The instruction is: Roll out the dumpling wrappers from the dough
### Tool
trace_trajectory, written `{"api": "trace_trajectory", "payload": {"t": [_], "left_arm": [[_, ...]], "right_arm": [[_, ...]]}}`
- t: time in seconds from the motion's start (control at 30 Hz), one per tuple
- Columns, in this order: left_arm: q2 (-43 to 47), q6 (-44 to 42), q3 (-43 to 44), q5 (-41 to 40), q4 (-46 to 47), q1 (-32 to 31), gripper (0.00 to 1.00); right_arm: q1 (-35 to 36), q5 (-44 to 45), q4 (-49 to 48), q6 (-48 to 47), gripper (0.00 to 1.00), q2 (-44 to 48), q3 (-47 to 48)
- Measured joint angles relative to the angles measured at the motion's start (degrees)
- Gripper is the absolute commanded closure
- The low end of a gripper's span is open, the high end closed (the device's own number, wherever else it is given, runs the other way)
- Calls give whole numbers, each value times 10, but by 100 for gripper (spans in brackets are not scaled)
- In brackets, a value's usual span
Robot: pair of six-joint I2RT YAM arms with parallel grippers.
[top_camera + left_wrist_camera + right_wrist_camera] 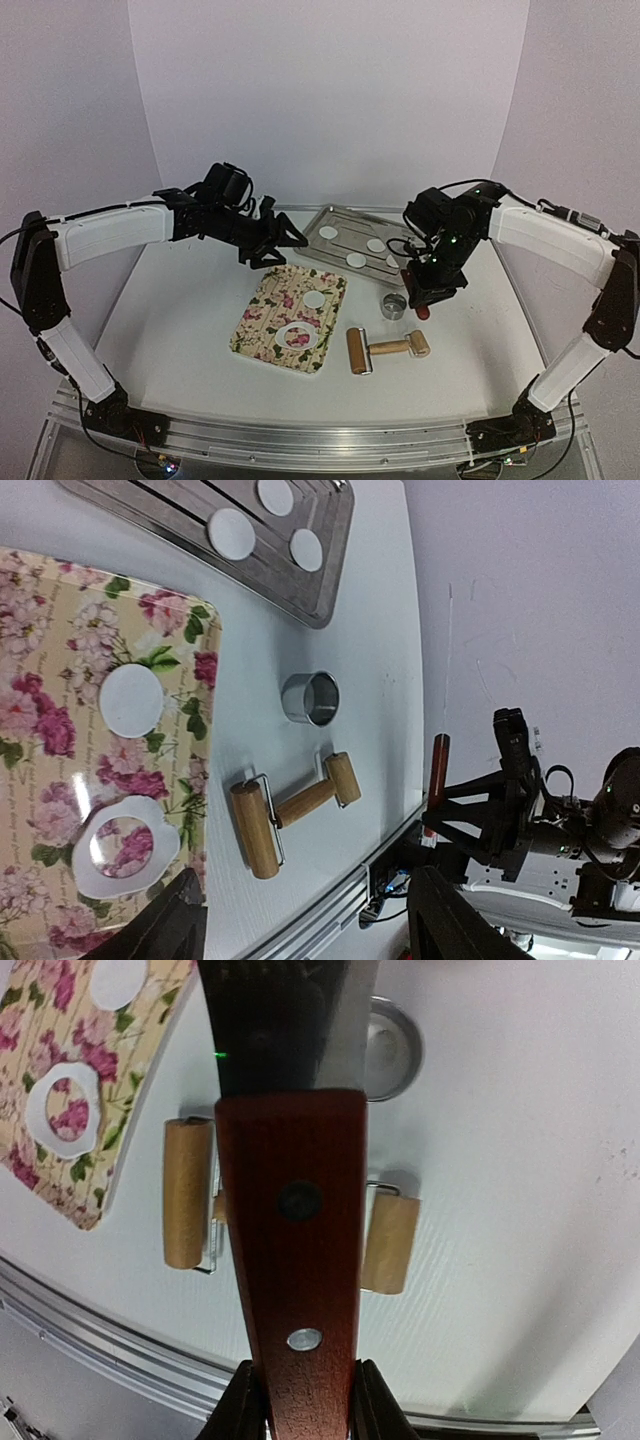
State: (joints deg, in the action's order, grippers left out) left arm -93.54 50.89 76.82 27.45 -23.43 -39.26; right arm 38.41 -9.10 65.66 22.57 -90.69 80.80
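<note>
Several wrappers lie on a metal tray (352, 222), one of them a wrapper (329, 233) at its left end. One more wrapper (314, 299) lies on the floral tray (262, 320), and it also shows in the left wrist view (132, 700). Beside it lies a leftover dough sheet (298, 336) with a round hole. My left gripper (285, 245) is open and empty in the air above the floral tray's far end. My right gripper (300, 1405) is shut on a scraper's red-brown wooden handle (295, 1260) and holds it above the ring cutter (395, 304).
A wooden double-ended roller (385, 349) lies on the table in front of the ring cutter, right of the floral tray. The table's metal front rail (320, 440) runs along the near edge. White walls close in the back and sides.
</note>
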Motion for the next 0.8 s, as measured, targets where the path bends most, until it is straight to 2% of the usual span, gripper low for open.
{"api": "trace_trajectory", "payload": {"t": [0.37, 0.67, 0.8], "left_arm": [[-27, 33, -12, 41, 103, -14, 0], [-62, 35, -25, 37, 91, -14, 1], [-63, 36, -31, 35, 87, -14, 7]], "right_arm": [[137, 1, 0, 44, 100, -112, 99], [193, 3, -2, 63, 100, -151, 142], [205, 3, -6, 65, 100, -152, 150]]}}
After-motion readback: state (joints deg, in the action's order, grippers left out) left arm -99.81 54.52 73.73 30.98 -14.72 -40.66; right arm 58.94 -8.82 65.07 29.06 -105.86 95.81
